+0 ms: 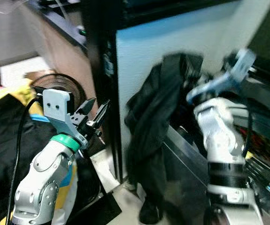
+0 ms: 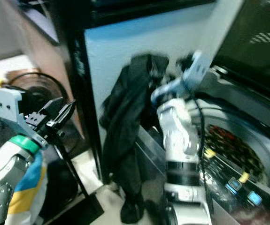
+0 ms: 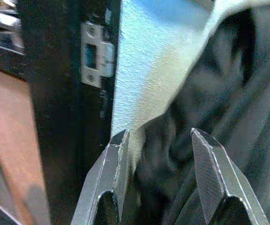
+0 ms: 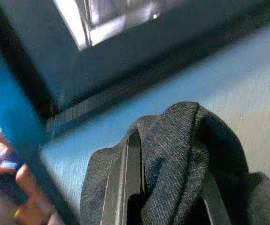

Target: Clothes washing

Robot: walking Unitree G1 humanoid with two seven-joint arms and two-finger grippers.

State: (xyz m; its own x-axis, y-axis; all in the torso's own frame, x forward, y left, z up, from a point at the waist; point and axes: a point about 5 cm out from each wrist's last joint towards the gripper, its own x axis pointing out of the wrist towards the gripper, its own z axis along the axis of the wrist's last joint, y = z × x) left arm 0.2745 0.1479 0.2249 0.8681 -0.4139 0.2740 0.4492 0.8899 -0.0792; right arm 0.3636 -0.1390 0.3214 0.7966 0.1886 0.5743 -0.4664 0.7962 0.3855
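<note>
- The left gripper (image 1: 93,116) is hovering raised in the foreground with its two fingers spread and nothing between them; it appears to be standing by as a support for the load.
- In the left wrist view the dark garment (image 3: 228,108) is lying just ahead of and beyond the spread fingertips (image 3: 118,150), not touching them, with a black door frame (image 3: 55,93) and its metal strike plate (image 3: 97,55) off to one side.
- The right gripper (image 2: 174,82) is lifted high and pinching the upper fold of the dark garment; in the right wrist view the grey-black cloth (image 4: 172,159) is draping over and between its fingers.
- The garment is hanging down from this grip against the pale wall (image 1: 144,51), apparently so that it can clear the rim.
- The washing machine drum (image 2: 233,145), with clothes already inside, is lying beside and below the right gripper; the garment is not yet over it.
</note>
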